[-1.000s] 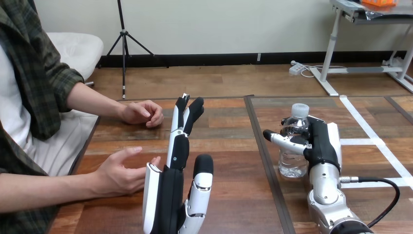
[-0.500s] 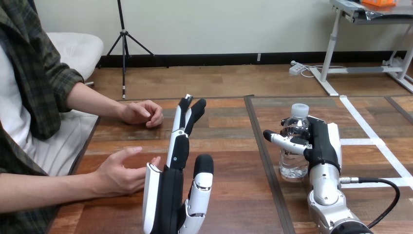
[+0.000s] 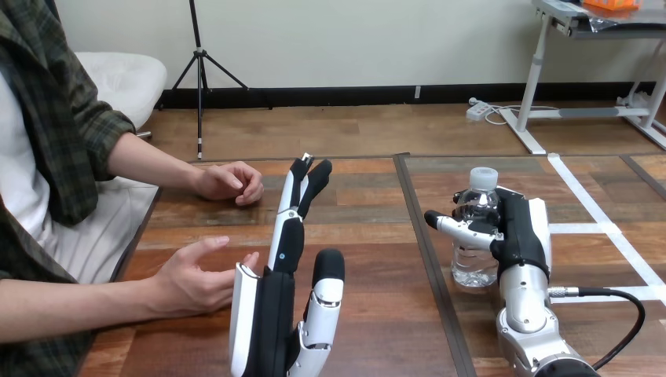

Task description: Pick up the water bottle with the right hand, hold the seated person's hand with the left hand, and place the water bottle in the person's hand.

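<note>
We are clasping the water bottle [image 3: 471, 263] mid-body with our right hand [image 3: 522, 228], judging it light, slippery and crushable, our left hand [image 3: 271, 314] hovering straight-fingered.

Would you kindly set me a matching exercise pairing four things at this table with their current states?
Things:
1. water bottle
2. left hand
3. right hand
4. person's nearer hand

States:
A. fingers straight, pointing up
B. open, beside the left hand
C. clear, with a white cap
D. curled round the water bottle

Pairs: 1-C, 2-A, 3-D, 4-B.
</note>
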Motion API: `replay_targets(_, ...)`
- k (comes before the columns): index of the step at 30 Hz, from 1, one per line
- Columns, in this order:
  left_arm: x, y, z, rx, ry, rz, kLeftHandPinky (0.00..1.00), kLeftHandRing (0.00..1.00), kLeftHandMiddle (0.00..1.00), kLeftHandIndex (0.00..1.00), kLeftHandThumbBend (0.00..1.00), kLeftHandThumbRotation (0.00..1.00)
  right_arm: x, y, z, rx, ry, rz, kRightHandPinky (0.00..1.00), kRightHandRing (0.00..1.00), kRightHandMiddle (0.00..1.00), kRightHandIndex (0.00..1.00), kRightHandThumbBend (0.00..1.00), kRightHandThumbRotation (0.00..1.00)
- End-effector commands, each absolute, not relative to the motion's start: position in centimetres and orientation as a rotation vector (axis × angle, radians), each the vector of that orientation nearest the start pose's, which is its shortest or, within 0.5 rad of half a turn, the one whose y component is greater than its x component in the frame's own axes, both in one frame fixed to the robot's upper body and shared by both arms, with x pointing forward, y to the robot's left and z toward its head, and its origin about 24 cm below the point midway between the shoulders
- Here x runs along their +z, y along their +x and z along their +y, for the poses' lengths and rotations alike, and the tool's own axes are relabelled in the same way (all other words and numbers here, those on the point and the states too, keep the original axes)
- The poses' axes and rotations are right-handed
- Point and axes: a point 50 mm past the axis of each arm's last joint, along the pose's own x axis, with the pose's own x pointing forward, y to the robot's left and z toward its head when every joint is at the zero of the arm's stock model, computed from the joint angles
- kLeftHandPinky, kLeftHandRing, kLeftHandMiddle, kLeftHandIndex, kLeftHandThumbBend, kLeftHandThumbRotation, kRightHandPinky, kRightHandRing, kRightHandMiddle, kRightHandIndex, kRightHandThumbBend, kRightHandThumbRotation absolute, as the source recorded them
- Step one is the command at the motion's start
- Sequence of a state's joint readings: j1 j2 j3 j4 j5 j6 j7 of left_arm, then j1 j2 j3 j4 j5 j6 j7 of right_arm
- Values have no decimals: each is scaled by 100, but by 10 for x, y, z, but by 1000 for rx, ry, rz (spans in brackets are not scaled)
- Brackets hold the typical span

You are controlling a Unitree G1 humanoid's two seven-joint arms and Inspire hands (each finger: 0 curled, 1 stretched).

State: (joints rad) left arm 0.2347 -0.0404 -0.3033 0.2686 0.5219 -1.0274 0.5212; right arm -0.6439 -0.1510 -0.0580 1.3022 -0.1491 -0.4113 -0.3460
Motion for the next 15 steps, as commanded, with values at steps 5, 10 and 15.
replay_targets(5, 32, 152, 72, 14, 44, -593, 98, 90, 91, 96, 31, 100, 10, 341, -182, -263, -283, 100, 43, 47, 53, 54, 75, 0)
replay_targets(10, 32, 152, 73, 15, 40, -588, 98, 90, 91, 96, 29, 100, 12, 342, -182, -260, -277, 81, 43, 48, 53, 54, 74, 0)
replay_targets(15, 32, 152, 75, 10, 27, -582, 97, 90, 91, 95, 27, 100, 15, 341, -183, -257, -247, 36, 43, 48, 53, 54, 74, 0)
